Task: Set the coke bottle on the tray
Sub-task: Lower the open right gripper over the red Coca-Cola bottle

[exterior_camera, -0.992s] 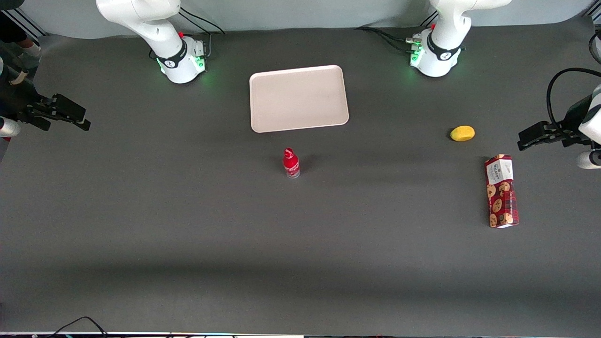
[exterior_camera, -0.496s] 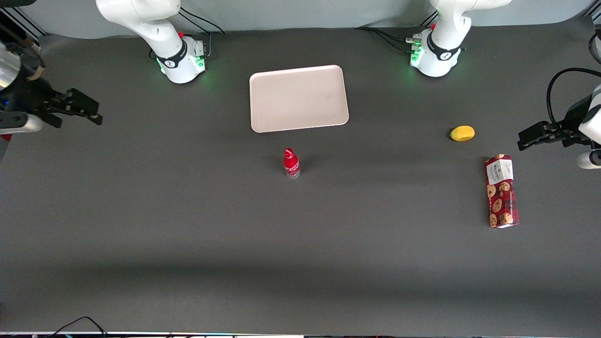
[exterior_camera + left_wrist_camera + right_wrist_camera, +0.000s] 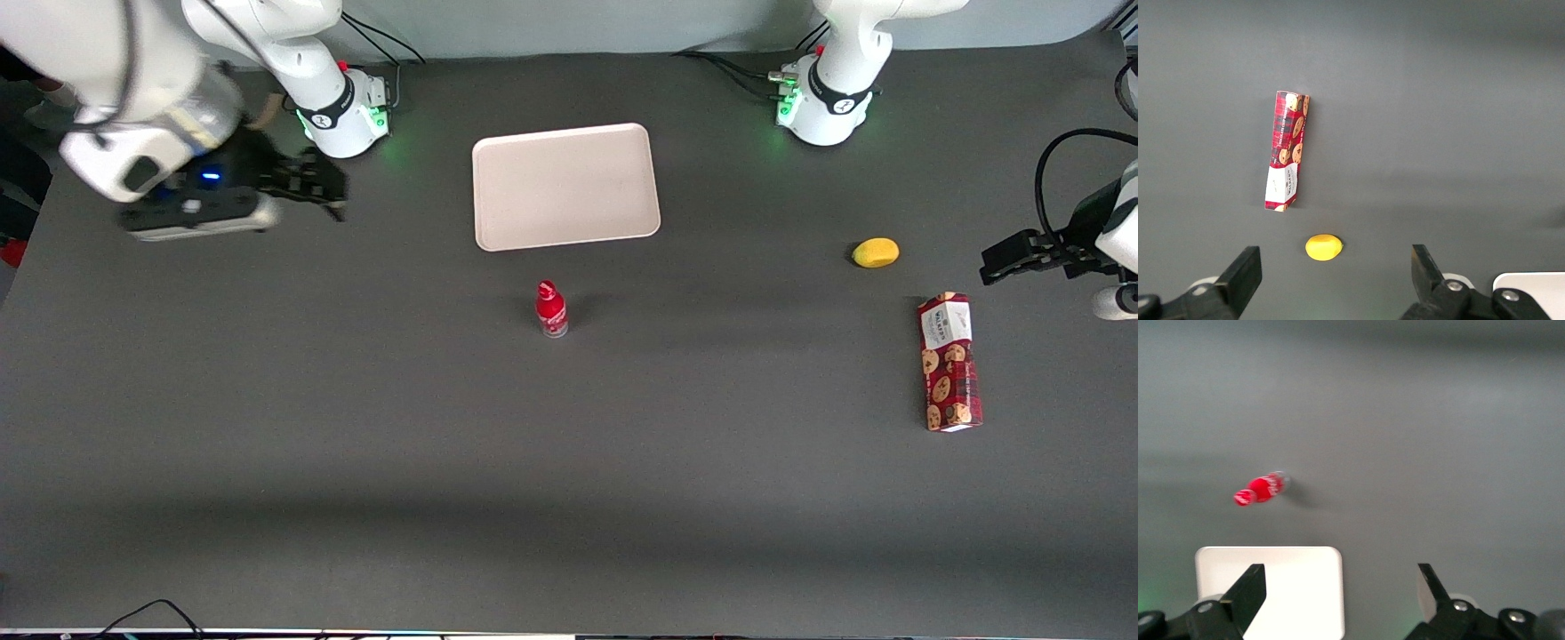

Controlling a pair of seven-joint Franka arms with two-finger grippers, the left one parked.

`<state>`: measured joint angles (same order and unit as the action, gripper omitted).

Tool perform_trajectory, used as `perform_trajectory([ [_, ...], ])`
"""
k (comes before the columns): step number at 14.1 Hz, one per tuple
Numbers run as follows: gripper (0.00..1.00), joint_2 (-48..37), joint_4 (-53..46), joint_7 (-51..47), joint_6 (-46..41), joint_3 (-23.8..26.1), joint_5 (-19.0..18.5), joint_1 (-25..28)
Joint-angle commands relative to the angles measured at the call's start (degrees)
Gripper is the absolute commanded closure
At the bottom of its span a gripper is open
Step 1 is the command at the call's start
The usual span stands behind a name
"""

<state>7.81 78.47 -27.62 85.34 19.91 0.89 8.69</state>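
While gripper point(image 3: 324, 188) gapes (aloft), coke bottle point(image 3: 550, 308) stands apart.

Red cookie box point(image 3: 949, 362) lying flat, yellow lemon point(image 3: 876, 252) near it

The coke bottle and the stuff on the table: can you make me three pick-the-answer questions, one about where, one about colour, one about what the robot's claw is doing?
1. Where is the coke bottle?
A. on the tray
B. on the table, nearer the front camera than the tray
C. in the gripper

2. What colour is the small round thing by the cookie box?
A. yellow
B. blue
C. green

3. What is the gripper doing?
A. squeezing the bottle
B. open, holding nothing
C. resting on the tray

Answers:
1 B: the bottle stands on bare table, apart from the tray.
2 A: it is plainly yellow.
3 B: the right wrist view shows its fingers spread with nothing between, toward the working arm's end.
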Motion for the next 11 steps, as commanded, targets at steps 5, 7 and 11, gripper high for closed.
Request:
perform_trajectory([
  [5, 0.0, 18.4, -6.7, -26.8, 14.3, 12.2, -12.3, 3.3],
  [7, 0.0, 25.2, -6.7, -32.1, 18.5, 15.3, -16.0, 3.5],
  [11, 0.0, 32.4, -5.3, -40.1, 21.1, 16.3, -22.2, 6.5],
])
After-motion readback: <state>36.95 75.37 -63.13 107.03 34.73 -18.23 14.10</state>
